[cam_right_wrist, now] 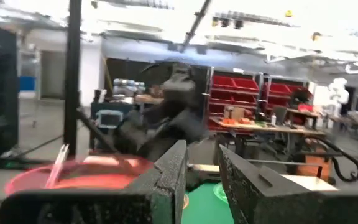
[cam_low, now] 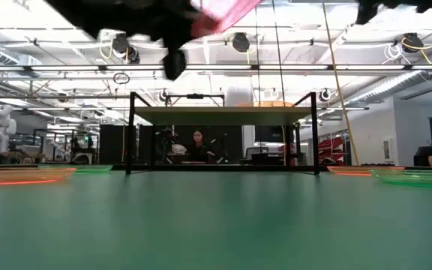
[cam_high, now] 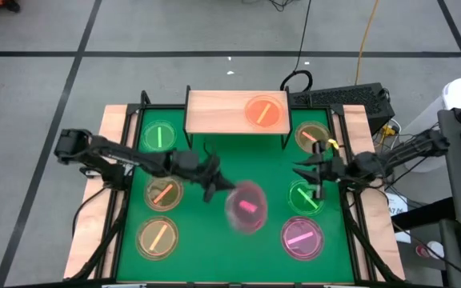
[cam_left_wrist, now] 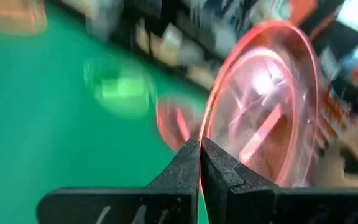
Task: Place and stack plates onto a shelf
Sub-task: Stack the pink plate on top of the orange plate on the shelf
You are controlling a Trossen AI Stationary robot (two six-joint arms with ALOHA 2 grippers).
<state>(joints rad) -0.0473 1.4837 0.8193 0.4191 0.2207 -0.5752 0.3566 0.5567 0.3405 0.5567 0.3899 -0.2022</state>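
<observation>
At the rear edge of the desk, the shelf stands centred, and one orange plate lies on the right part of its board; the rest of the board is bare wood. On the green surface, a green plate lies near the rear left corner, an amber plate sits at the middle of the left edge, and a second amber plate lies toward the front left corner. Along the right edge, an amber plate lies just right of the shelf, a green plate lies mid-edge, and a pink plate lies near the front right corner. The left gripper reaches in from the left edge to the middle of the desk, raised above the surface, its fingers closed on the rim of a tilted pink plate, which hangs clear of the surface. The right gripper extends from the right edge and hovers between the amber and green plates there, its fingers a narrow gap apart and holding nothing. In the low view, a person sits beyond the desk, visible under the shelf.
</observation>
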